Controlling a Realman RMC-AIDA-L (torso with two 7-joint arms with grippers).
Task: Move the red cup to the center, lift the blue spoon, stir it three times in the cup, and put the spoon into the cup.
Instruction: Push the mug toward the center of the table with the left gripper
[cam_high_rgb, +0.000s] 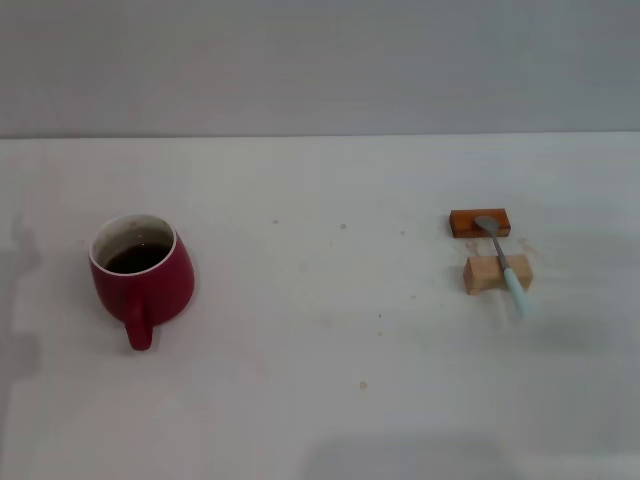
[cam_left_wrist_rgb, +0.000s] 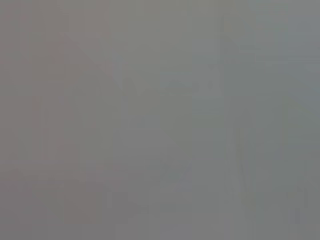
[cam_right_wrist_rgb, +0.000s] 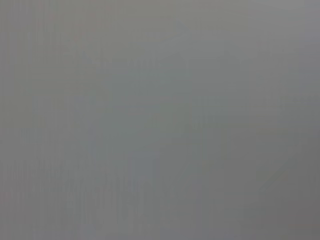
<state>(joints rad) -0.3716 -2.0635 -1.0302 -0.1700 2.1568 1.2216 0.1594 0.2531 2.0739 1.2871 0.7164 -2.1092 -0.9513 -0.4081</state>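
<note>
Grey filled both wrist views from edge to edge — no object, table or finger could be made out in either, so neither gripper appeared anywhere and whether each was apart or together could not be told. Where the cup and spoon lay relative to either gripper could not be judged for the same reason; no arm entered the head view.

On the white table (cam_high_rgb: 320, 400) the red cup (cam_high_rgb: 142, 277) stood upright at the robot's left, dark liquid inside its white rim, its loop handle pointing toward the robot. Well apart from it, at the right, the blue spoon (cam_high_rgb: 503, 262) rested across 2 small blocks: its silver bowl lay on the orange-brown block (cam_high_rgb: 466, 223) farther from the robot, its neck crossed the pale wooden block (cam_high_rgb: 484, 274) nearer, and its light-blue handle overhung that block. The spoon's long axis ran roughly away from the robot — bowl far, handle near and angled slightly rightward.
</note>
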